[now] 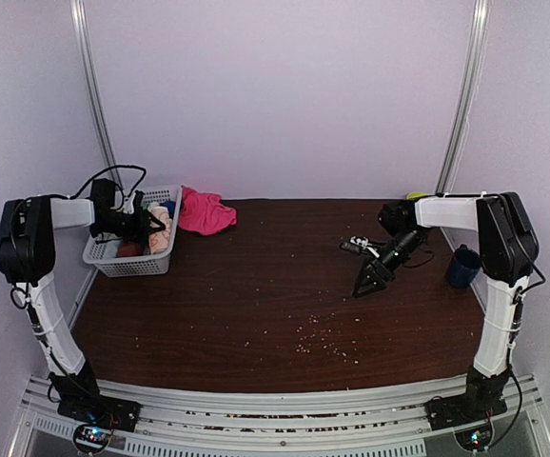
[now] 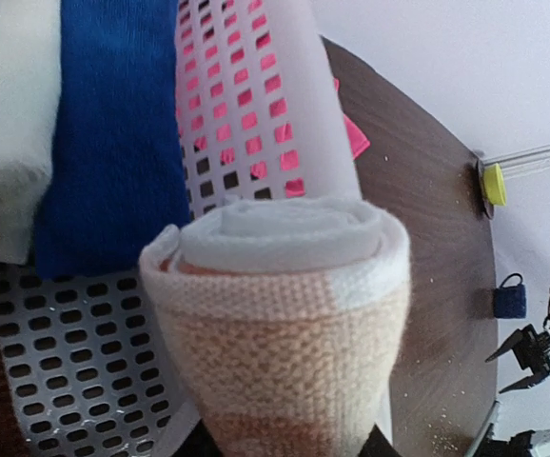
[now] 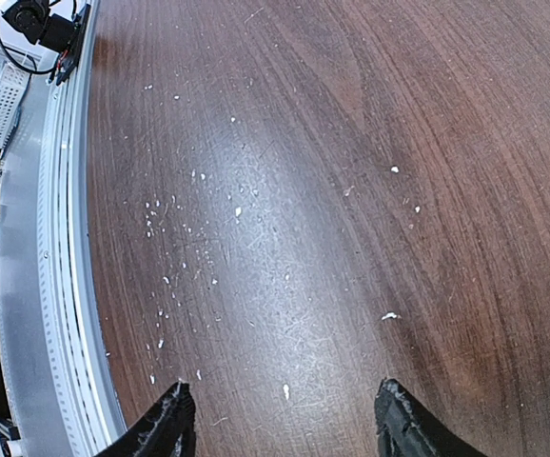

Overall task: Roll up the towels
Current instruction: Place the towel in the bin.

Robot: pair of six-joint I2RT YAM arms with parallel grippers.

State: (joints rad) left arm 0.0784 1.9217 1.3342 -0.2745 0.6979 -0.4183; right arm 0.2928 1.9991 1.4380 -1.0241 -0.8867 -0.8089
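Note:
A rolled peach-orange towel (image 2: 280, 314) with a pale edge fills the left wrist view, gripped at its lower end by my left gripper (image 1: 151, 228), whose fingers are mostly hidden under the cloth. The roll hangs over the right side of the white mesh basket (image 1: 113, 259). Inside the basket lie a blue towel (image 2: 113, 133) and a cream towel (image 2: 9, 114). A hot pink towel (image 1: 204, 211) lies crumpled on the table just right of the basket. My right gripper (image 1: 370, 279) hovers open over bare table, nothing between its fingertips (image 3: 175, 419).
A dark blue cup (image 1: 462, 267) stands at the table's right edge beside the right arm. A small yellow object (image 1: 416, 196) sits at the far right corner. Pale crumbs are scattered over the brown table (image 1: 284, 305) toward the front.

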